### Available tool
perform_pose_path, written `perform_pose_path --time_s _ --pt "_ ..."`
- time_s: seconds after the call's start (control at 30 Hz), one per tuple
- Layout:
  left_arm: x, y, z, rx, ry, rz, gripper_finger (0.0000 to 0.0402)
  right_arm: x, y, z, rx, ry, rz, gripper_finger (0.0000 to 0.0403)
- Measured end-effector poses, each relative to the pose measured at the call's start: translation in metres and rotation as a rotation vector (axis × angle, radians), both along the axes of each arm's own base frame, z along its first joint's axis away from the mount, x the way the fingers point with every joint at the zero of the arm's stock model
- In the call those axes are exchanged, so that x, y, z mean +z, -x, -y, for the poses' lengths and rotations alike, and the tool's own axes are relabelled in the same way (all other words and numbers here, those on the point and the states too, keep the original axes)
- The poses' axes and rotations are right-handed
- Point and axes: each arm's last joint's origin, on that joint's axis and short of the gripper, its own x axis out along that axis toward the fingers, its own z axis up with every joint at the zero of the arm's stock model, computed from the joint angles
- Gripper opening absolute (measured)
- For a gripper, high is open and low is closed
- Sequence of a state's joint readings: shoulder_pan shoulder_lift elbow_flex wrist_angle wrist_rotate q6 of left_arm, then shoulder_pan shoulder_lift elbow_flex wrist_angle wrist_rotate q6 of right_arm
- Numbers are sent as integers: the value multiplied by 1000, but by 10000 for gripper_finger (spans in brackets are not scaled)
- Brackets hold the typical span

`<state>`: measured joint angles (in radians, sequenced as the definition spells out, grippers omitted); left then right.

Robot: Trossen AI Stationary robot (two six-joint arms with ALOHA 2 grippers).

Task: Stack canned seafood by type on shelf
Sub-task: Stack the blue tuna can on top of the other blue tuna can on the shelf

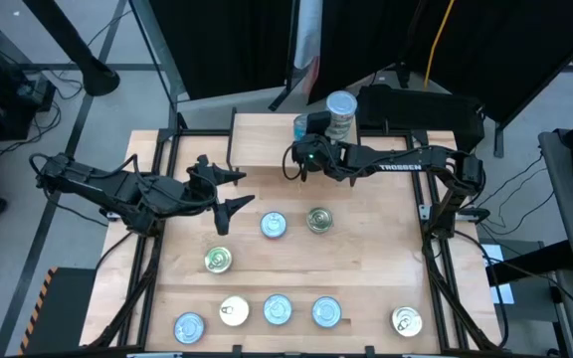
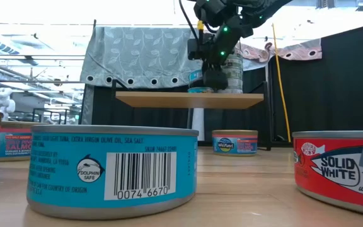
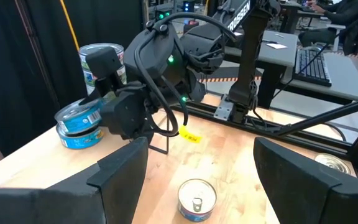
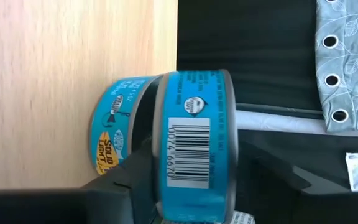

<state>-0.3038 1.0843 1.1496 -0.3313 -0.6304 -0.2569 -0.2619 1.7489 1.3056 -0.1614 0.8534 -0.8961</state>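
At the top centre of the high view, over the shelf [image 1: 267, 149], my right gripper [image 1: 304, 156] clamps a blue tin [image 4: 194, 146] tilted on another tin [image 4: 114, 140]; my left gripper [image 1: 229, 194] waits wide open.

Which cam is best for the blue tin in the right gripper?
Right wrist view: the blue tin stands mid-picture, barcode legible, above a second tin. Left wrist view shows it tilted, farther off. High and low views mostly hide it behind the right gripper.

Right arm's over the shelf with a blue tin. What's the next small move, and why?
Probably ease the right gripper down a touch until its blue tin sits flat on the bottom tin, then open. The held tin looks tilted on that matching blue tin, at the shelf beside the taller stack. The left gripper waits open over the table.
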Motion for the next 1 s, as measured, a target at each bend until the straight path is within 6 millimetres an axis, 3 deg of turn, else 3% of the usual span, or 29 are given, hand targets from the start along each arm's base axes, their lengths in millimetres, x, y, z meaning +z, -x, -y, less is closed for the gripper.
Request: perform_pose_path --time_s 0.3,1.0 --pt "0 0 1 -37 8 -6 290 0 0 -1 2 -11 16 269" --pt "-1 -1 3 -97 31 -15 290 33 9 4 -9 -314 87 272"
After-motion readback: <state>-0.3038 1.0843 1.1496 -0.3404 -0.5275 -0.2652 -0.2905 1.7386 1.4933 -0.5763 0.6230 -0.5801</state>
